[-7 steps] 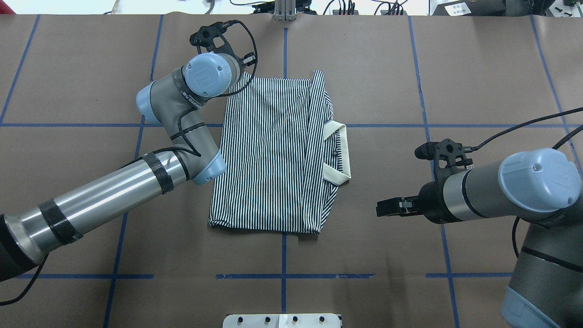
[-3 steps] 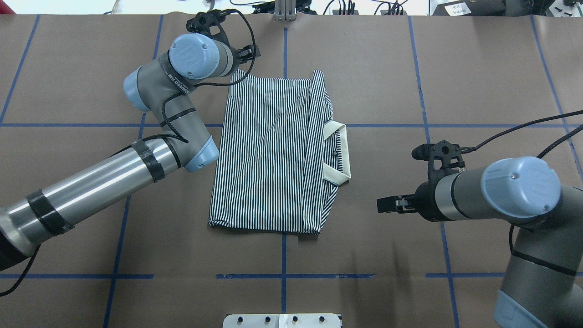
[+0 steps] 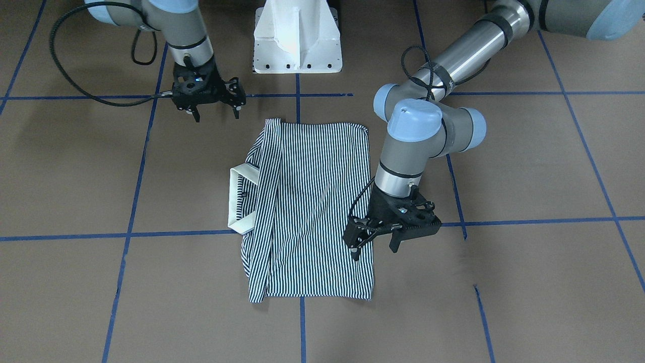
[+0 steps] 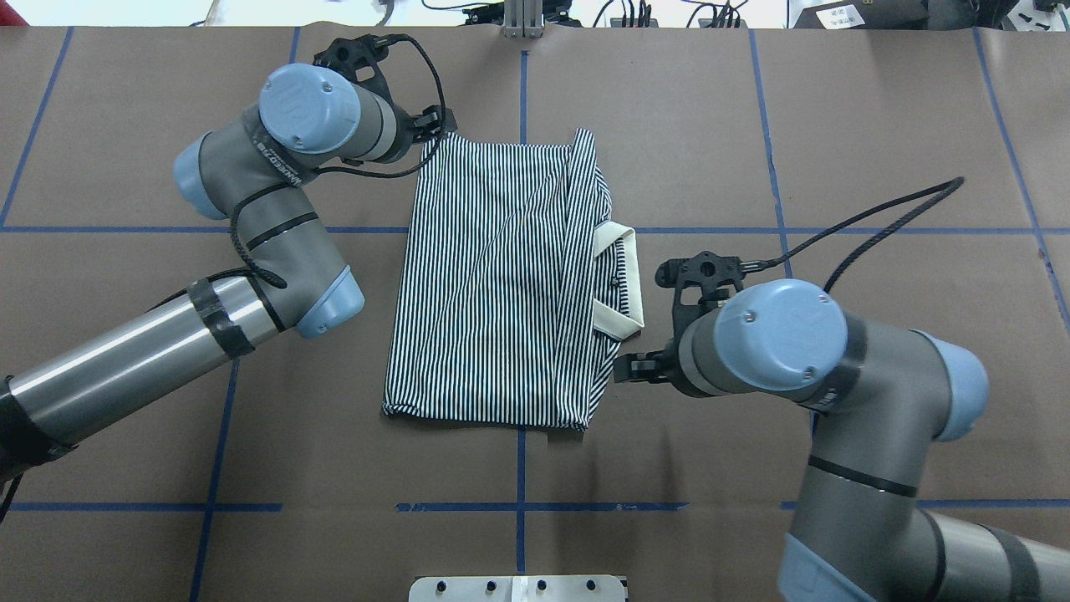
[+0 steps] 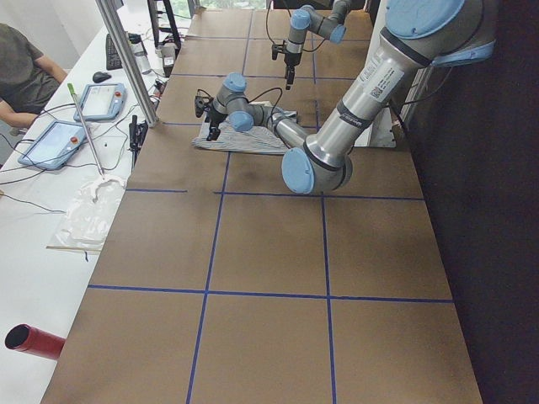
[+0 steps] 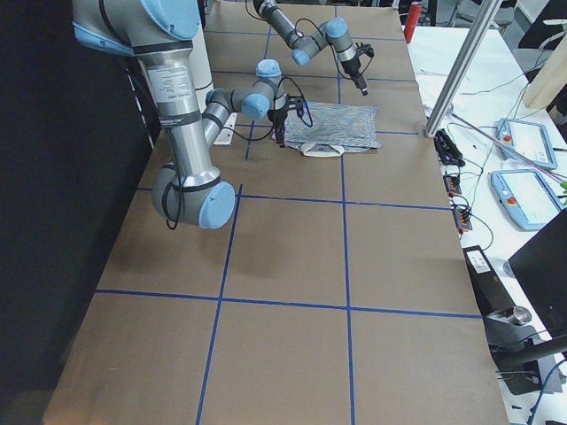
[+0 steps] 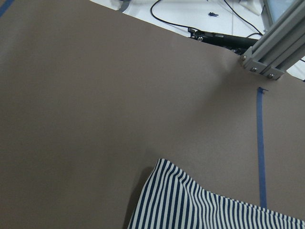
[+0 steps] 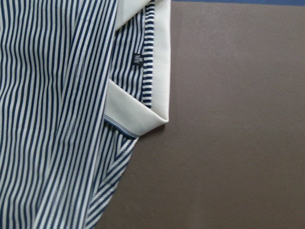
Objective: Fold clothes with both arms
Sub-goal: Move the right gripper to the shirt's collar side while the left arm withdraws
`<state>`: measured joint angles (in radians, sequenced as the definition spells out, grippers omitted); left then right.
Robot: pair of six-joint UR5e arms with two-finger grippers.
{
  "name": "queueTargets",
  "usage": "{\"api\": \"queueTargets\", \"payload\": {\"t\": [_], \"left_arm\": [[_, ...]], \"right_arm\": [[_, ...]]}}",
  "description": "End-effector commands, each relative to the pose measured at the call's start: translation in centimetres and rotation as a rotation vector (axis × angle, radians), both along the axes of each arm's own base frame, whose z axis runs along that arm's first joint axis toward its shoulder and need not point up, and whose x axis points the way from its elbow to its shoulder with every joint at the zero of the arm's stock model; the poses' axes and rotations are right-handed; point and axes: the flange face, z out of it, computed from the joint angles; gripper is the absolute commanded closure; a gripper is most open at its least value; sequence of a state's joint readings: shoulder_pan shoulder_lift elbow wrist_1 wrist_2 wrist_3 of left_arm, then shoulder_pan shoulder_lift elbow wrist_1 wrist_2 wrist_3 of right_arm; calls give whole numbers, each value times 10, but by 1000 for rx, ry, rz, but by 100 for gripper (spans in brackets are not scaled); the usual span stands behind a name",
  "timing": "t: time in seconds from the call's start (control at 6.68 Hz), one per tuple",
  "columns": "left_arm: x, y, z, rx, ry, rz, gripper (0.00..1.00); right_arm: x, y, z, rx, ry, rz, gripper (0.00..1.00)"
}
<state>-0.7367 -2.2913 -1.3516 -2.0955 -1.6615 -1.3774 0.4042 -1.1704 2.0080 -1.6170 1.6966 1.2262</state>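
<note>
The striped polo shirt (image 4: 493, 276) lies folded into a tall rectangle on the brown table, its white collar (image 4: 627, 280) sticking out on the right side. Seen from the front, my left gripper (image 3: 375, 244) hangs open above the shirt's (image 3: 312, 201) far left edge, holding nothing. In the overhead view this left gripper (image 4: 426, 124) sits at the far left corner. The left wrist view shows only that corner of the shirt (image 7: 190, 205). My right gripper (image 3: 215, 113) is open and empty, just off the shirt's right edge below the collar, where the overhead view also shows the right gripper (image 4: 625, 368). The collar (image 8: 143, 114) shows in the right wrist view.
The white pedestal base (image 3: 297, 40) stands at the near edge. Blue tape lines (image 4: 518, 506) grid the table. An aluminium post (image 7: 276, 47) rises at the far edge. A person (image 5: 21, 67) sits at a side table with tablets (image 5: 55, 143).
My left arm has swung left, off the shirt, its gripper staying by the far left corner. My right arm has moved left, bringing its gripper up to the shirt's right edge.
</note>
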Motion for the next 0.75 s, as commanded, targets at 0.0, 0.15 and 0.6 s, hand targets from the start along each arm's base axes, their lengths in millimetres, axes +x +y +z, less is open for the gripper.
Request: {"api": "queueTargets", "payload": {"t": [0.0, 0.15, 0.6], "left_arm": [[-51, 45, 15, 53, -92, 70, 0], [-64, 54, 30, 60, -109, 79, 0], [-88, 46, 47, 65, -112, 111, 0]], "right_arm": [[-49, 1, -31, 49, 26, -13, 0], [-74, 4, -45, 54, 24, -32, 0], [-124, 14, -43, 123, 97, -90, 0]]}}
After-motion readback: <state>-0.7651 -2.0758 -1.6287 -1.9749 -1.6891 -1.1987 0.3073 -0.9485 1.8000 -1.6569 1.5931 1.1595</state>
